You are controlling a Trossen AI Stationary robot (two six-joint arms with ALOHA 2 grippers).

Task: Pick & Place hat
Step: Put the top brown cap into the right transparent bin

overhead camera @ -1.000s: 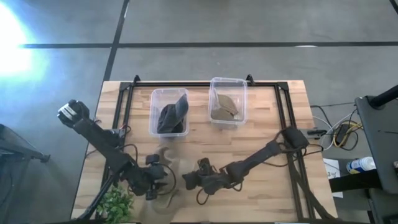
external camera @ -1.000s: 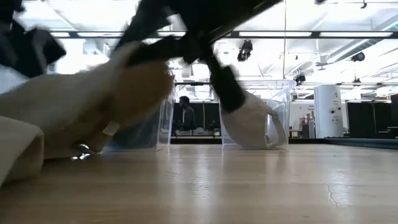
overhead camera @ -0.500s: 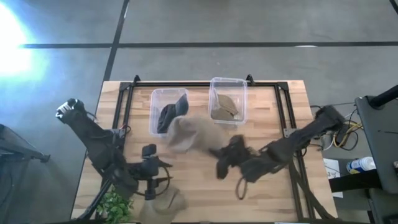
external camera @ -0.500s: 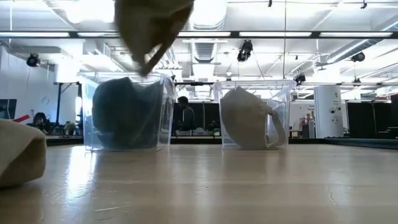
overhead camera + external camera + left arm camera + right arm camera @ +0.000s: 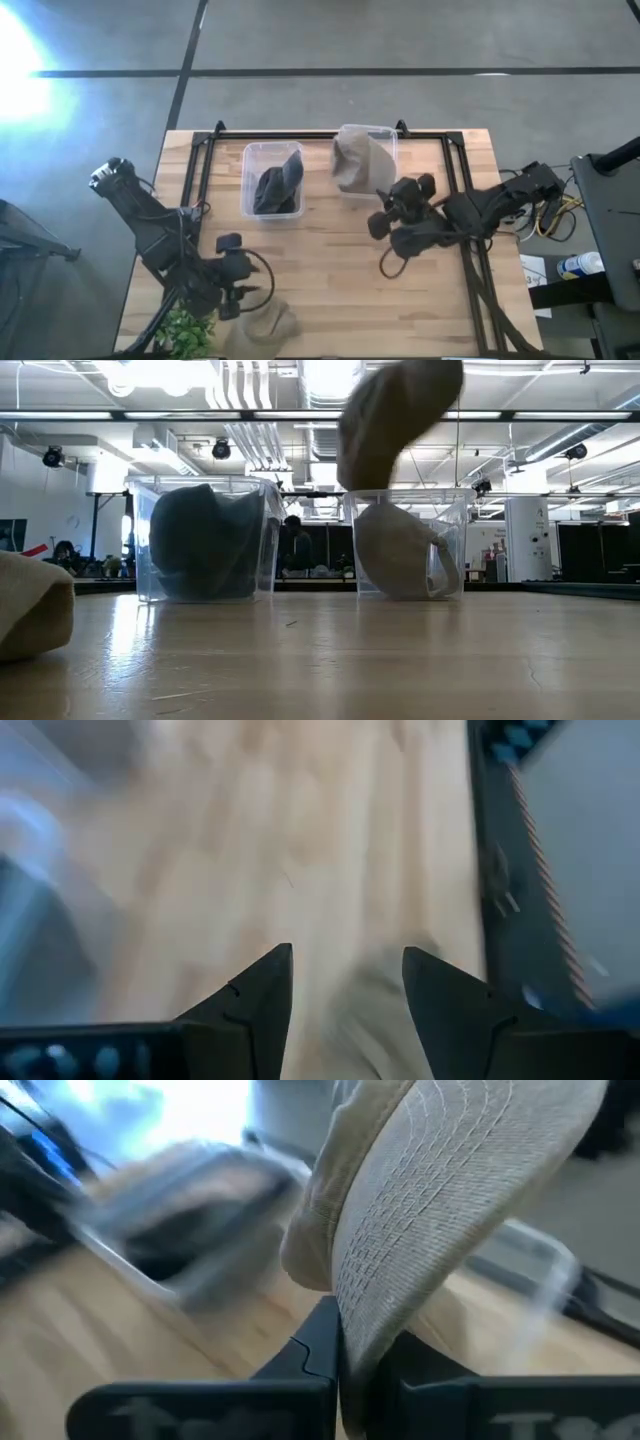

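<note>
The right gripper held a tan hat pinched in its fingers above the right bin; the left gripper was moving, fingers apart, over the counter.

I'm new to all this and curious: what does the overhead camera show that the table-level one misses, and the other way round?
Only the high view shows both arms, the right gripper holding the tan hat, the left gripper and a plant. Only the low view shows the room behind, with ceiling lights. Both show the hat over the right bin, the left bin with a dark hat, and another tan hat on the table.
</note>
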